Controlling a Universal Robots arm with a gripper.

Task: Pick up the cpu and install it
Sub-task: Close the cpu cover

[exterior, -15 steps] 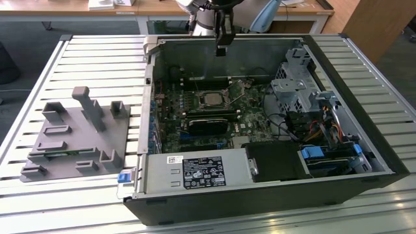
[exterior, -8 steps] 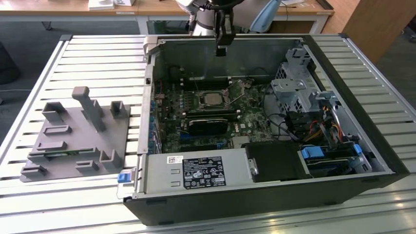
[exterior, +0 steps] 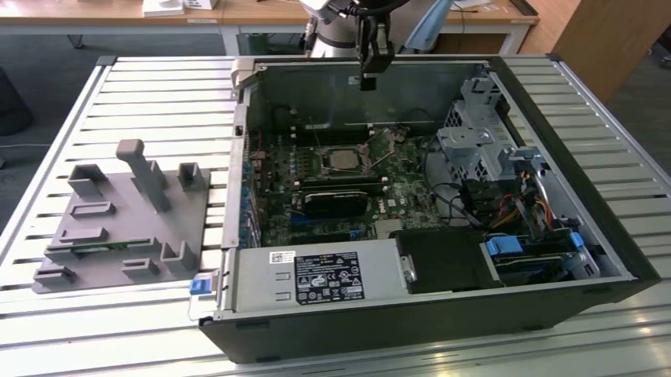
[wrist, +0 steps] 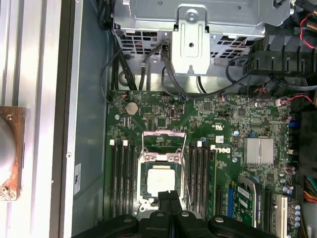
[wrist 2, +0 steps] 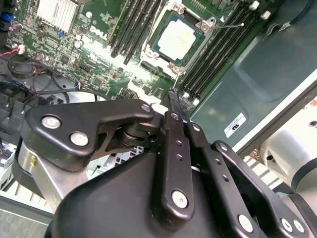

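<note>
- Exterior view: an open computer case (exterior: 592,204) lies on its side on a slatted metal worktop (exterior: 157,94), with the motherboard (exterior: 404,184) facing up.
- The cpu (exterior: 339,159) lies flat in the motherboard socket (wrist: 143,166), silvery top up. In both wrist views it sits square inside the frame (wrist 2: 176,38) (wrist: 161,179).
- In the first wrist view the socket's metal hold-down plate (wrist: 164,144) stands flipped open just beside the chip.
- Black memory slots (wrist: 121,173) run along both sides of the socket.
- The jaws are closed, pressed together with nothing between them, and hang above the board clear of the cpu.
- On the exterior view's left, well apart from the case, a grey tray (exterior: 105,228) holds a thin green memory stick (exterior: 100,250).
</note>
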